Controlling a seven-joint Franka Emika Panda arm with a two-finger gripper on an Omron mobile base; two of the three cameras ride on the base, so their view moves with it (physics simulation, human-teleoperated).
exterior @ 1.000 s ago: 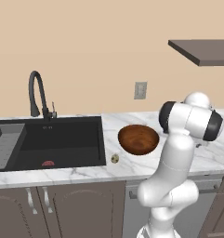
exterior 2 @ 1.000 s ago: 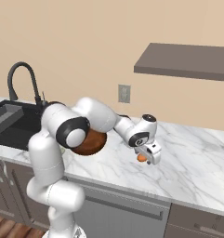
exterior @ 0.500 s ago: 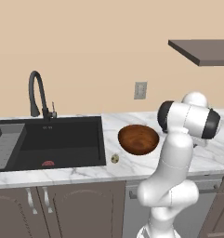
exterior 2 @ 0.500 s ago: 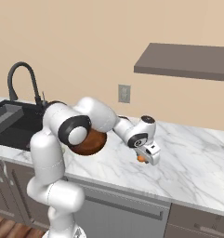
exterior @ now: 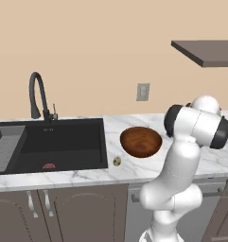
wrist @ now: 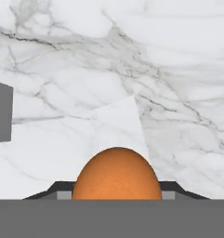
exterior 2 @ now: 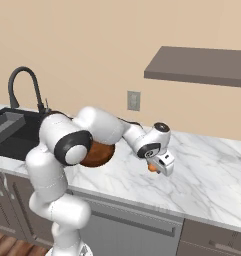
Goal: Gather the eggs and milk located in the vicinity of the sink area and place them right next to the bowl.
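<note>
The gripper (exterior 2: 159,167) is seen clamped on the orange-brown egg (wrist: 116,173), held above the marble counter (exterior 2: 212,175) to the right of the bowl (exterior: 141,141). The speckled egg (exterior: 117,161) is shown lying on the counter between the sink (exterior: 54,144) and the bowl, just beside the sink's edge. A flat red thing (exterior: 48,166) is seen in the basin. No writing or labels can be read
</note>
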